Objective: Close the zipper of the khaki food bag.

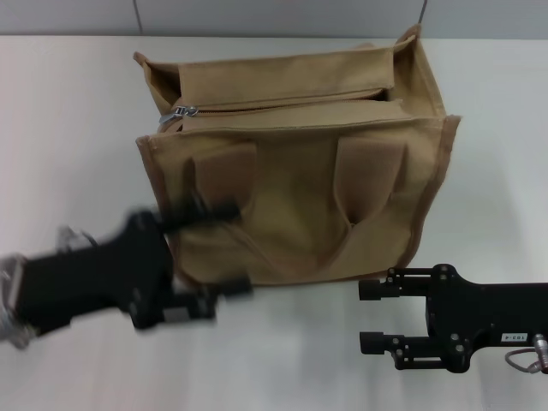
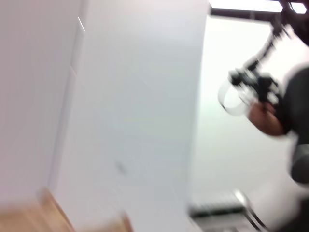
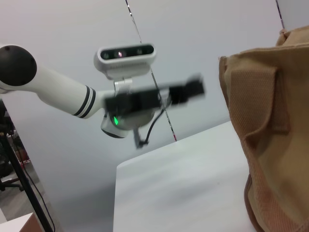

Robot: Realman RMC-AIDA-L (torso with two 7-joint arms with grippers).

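The khaki food bag (image 1: 300,171) stands upright mid-table, one loop handle hanging down the front face. Along its top runs the zipper (image 1: 282,101), with the silver slider (image 1: 182,111) at the bag's left end. My left gripper (image 1: 224,248) is blurred by motion and open, with nothing between its fingers. It is raised well off the table near the bag's front left corner. My right gripper (image 1: 370,317) is open and empty, in front of the bag's front right corner and clear of it. The right wrist view shows the bag's side (image 3: 270,145) and the left arm's gripper (image 3: 154,99) farther off.
The white table (image 1: 77,128) spreads around the bag, with a grey wall behind it. The left wrist view shows only blurred wall, a person at its edge and a strip of khaki fabric (image 2: 29,217).
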